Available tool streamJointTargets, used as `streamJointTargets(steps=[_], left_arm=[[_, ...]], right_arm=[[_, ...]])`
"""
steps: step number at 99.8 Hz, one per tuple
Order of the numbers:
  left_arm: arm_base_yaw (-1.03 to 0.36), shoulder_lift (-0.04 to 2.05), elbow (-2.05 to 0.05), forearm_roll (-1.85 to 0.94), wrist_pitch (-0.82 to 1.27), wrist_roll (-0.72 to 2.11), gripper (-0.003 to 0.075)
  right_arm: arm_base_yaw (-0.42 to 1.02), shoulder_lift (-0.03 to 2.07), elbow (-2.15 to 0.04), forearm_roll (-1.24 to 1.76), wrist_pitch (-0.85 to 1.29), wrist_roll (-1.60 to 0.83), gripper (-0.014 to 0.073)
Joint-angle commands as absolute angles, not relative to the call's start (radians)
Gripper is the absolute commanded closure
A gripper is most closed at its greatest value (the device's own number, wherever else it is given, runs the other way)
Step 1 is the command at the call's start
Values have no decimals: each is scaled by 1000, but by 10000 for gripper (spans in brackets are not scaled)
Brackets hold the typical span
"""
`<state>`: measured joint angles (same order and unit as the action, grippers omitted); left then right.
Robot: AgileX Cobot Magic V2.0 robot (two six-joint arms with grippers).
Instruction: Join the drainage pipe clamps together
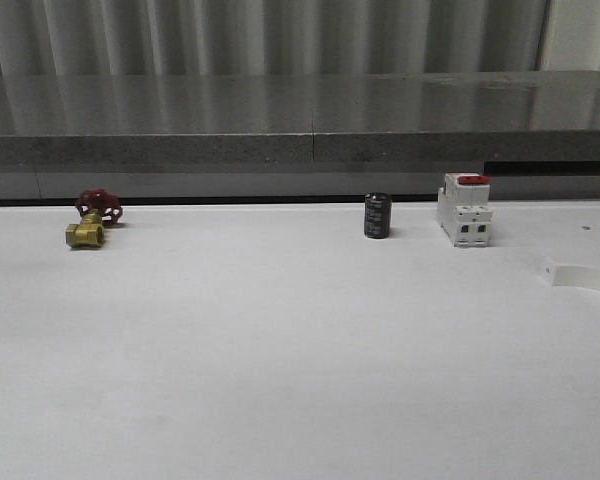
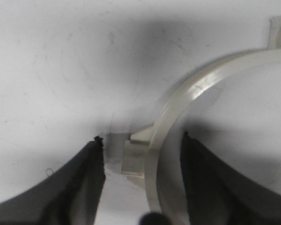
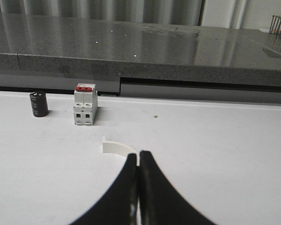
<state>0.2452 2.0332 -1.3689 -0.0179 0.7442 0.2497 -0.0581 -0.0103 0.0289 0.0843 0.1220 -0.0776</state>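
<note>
The left gripper [image 2: 143, 154] stands with its dark fingers [image 2: 91, 178] spread, straddling the band of one white plastic semicircular clamp half [image 2: 187, 96] that lies flat on the white table [image 2: 47, 70]; one finger is outside the curve beside a small flat tab [image 2: 133, 157], the other inside the arc, and neither visibly presses the plastic yet. The right gripper [image 3: 139, 185] has its two black fingers pressed together with nothing between them, and it is held well above the table just short of the second white plastic half-ring [image 3: 118, 148], whose tabbed end curves away right in front of the fingertips. In the front view that half [image 1: 580, 276] lies at the right edge of the table, near a white boxy breaker with a red top [image 1: 465, 209]; a small black cylinder [image 1: 377, 216] stands to the breaker's left, and a brass valve with a red handwheel [image 1: 92, 220] sits far off on the left side. The step in hand appears to be picking up the two halves: the left is poised to close on its piece, while the right would have to open before it can grip. After that the pieces must be brought together tab to tab, with the arcs facing each other.
</note>
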Motion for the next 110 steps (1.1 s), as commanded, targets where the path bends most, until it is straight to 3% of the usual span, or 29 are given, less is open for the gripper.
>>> streamJointTargets(steps=[1, 14, 25, 62, 85, 110], left_arm=[[248, 1983, -1397, -21, 712, 252, 518], [248, 1978, -1397, -21, 719, 252, 635], [243, 1948, -1397, -43, 740, 252, 658], [33, 1765, -1397, -95, 915, 105, 657], [-206, 1754, -1397, -89, 907, -55, 657], [-439, 1786, -1397, -84, 755, -243, 656]], right_arm=[[-59, -31, 13, 81, 37, -81, 661], [-59, -31, 13, 81, 37, -81, 661], [-59, -31, 13, 81, 37, -81, 661], [-59, -31, 13, 81, 37, -81, 661], [-59, -31, 13, 81, 37, -81, 661], [-59, -31, 13, 81, 37, -81, 661]])
